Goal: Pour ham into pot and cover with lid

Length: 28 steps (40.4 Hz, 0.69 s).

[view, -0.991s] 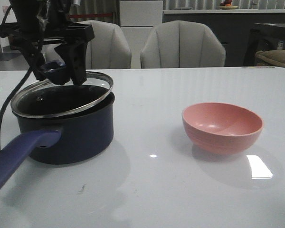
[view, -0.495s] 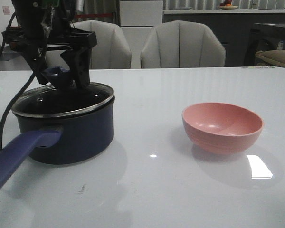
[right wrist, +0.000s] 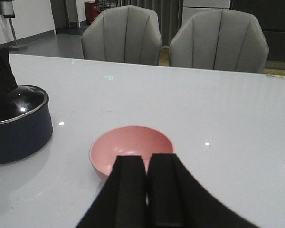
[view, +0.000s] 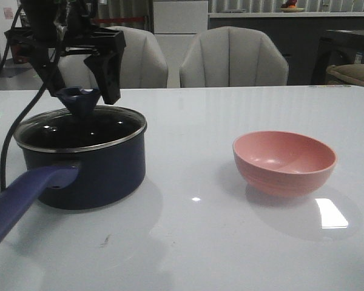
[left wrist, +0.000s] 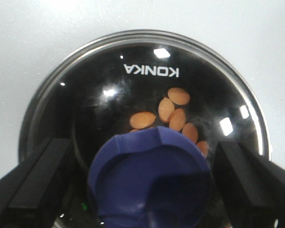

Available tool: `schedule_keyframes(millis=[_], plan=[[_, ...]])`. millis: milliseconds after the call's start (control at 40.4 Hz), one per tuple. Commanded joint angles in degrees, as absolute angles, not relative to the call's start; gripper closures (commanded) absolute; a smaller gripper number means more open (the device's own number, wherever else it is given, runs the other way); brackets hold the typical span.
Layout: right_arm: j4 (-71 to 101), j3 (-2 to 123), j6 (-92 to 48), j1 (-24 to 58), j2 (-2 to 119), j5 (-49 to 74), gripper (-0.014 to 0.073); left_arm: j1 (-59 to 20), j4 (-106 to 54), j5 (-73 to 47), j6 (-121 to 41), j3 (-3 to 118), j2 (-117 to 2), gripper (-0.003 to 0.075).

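On your left side of the white glossy bench [view: 230, 242] stands the dark navy round saucepan [view: 85, 173], its long purple-blue handle [view: 24, 200] reaching toward you. The round clear glass lid [view: 79, 130] sits level on its rim, and the orange oval ham slices [left wrist: 173, 111] lie inside beneath it. The left tool [view: 79, 76] straddles the lid's knob [view: 79, 100], apart from it. The pink round bowl [view: 284, 160] stands well to the right, with the right tool [right wrist: 145, 190] near it. Two grey padded chairs [view: 233, 57] stand behind the bench.

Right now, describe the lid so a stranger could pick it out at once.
On the white table, look to the left side for the dark navy pot with the long purple-blue handle. The lid sits flat on its rim, under the left gripper, whose jaws stand open on either side of the knob. Unlike the pink bowl, it is clear glass with a metal rim and a dark blue knob.
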<state>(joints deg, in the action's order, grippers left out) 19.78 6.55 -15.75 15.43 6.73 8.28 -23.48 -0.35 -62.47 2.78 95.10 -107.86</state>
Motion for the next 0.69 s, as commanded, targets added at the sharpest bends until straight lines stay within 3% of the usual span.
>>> schedule_keyframes(millis=[0, 223, 669], plan=[[20.04, 8.18, -16.22, 15.6, 7.37, 4.03, 0.0436, -23.91, 0.84, -62.28, 2.69, 96.56, -102.33, 0.0117], [20.04, 8.18, -16.22, 15.6, 7.37, 4.03, 0.0436, -23.8, 0.97, -58.61, 2.11, 88.93, -91.65, 0.0117], [20.04, 8.18, -16.22, 15.6, 7.37, 4.03, 0.0436, -23.8, 0.97, -43.52, 2.11, 57.87, -60.09, 0.0117]])
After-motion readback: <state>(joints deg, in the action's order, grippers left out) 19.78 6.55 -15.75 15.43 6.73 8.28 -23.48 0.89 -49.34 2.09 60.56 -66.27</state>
